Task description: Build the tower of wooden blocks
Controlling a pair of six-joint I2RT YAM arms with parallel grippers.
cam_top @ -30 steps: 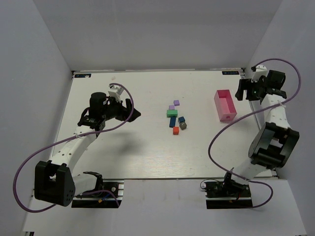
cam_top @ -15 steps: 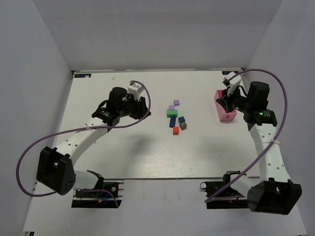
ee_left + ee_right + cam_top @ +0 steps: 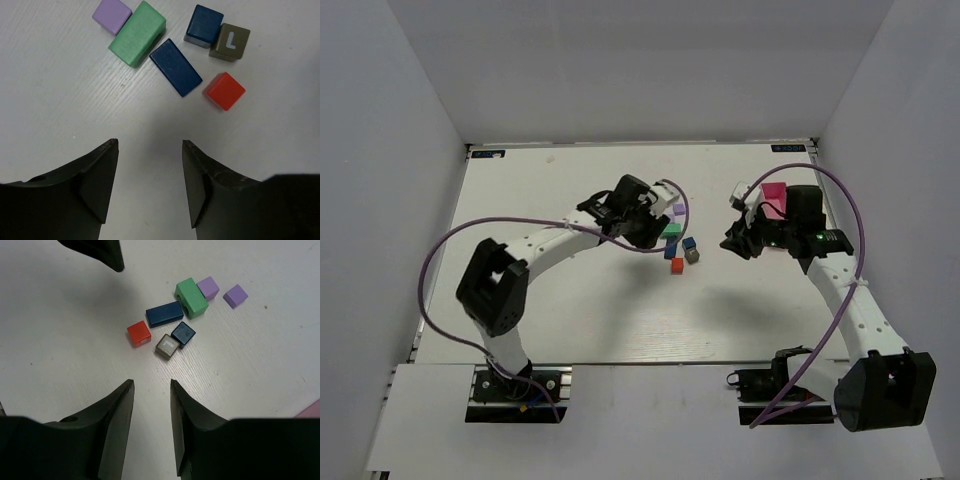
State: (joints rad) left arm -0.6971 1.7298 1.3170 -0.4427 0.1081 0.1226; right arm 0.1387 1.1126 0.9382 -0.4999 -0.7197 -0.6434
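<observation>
The pink box (image 3: 776,196) sits just behind the right gripper (image 3: 152,387), whose fingers are slightly parted and grasp nothing. The left gripper (image 3: 150,147) is likewise released and empty. The wood blocks (image 3: 165,313) lie flat and unstacked ahead of both sets of fingertips: green brick (image 3: 137,34), blue brick (image 3: 176,67), red cube (image 3: 224,91).

We log: white arm links (image 3: 550,240), black joints (image 3: 492,290) | purple cables (image 3: 440,248) | left gripper (image 3: 150,145), right gripper (image 3: 152,383) matte black wedges

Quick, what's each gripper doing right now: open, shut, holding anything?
Left gripper: open, holding nothing.
Right gripper: open, holding nothing.
</observation>
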